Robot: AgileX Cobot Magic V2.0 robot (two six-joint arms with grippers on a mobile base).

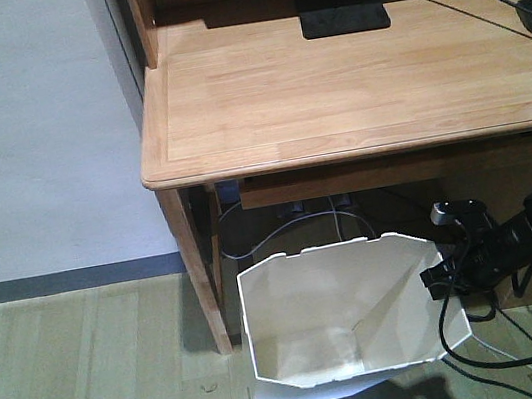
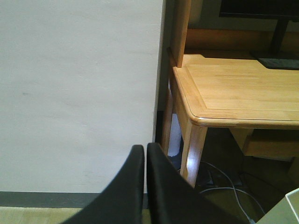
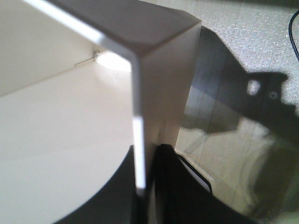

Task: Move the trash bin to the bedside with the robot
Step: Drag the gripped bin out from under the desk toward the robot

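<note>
The right pincer (image 3: 147,156) clamps the trash bin (image 1: 334,310) rim, seemingly just under the table (image 1: 329,88) edge; left pincer (image 2: 145,154) pressed together

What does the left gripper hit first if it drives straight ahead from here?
Probably the white wall: the left gripper points at it, just beside the desk leg. Depth is hard to judge, and the leg would be a near miss.

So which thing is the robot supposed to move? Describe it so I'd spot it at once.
Find the wooden desk; on the floor at its front, by the left leg, stands the bin. It is the only white, open-topped tub with a cut-corner rim, and the black right hand grips its rim.
</note>
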